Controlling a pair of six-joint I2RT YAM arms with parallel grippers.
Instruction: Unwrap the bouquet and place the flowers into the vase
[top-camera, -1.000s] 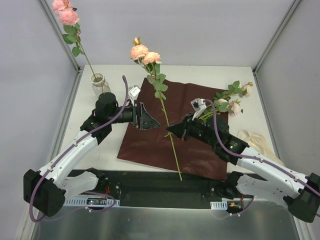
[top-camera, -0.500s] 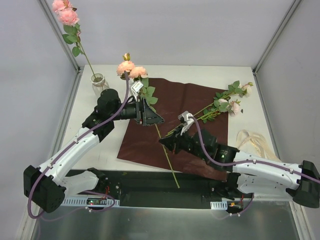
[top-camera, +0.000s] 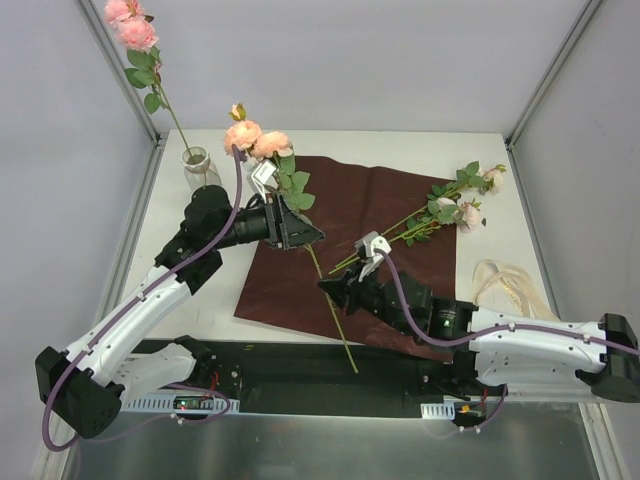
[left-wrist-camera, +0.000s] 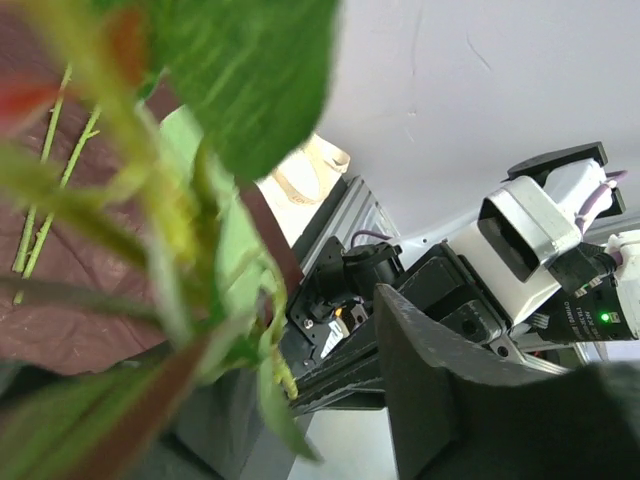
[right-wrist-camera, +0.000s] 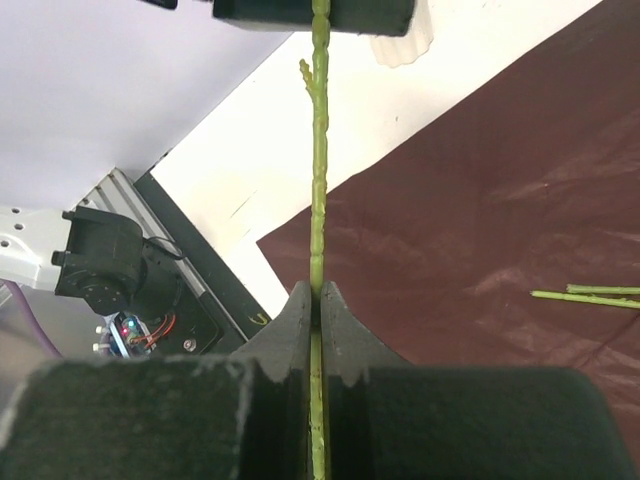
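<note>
One of the flowers, a long-stemmed pink rose, hangs slanted over the dark red paper. My right gripper is shut on its lower stem, which runs straight up from the pinched fingertips. My left gripper stands open around the leafy upper stem, just below the blooms. In the left wrist view, blurred leaves sit beside one finger, with a gap showing. The clear glass vase stands at the back left and holds one pink rose. No bouquet shows: the paper lies flat, unwrapped.
Other loose flowers lie on the paper's back right corner. The cream ribbon lies on the table at the right. Enclosure posts and walls stand close to the vase on the left.
My right gripper has carried the stem left and nearer, tilting the blooms towards the vase. The left gripper's fingers have come in around the upper stem and narrowed.
</note>
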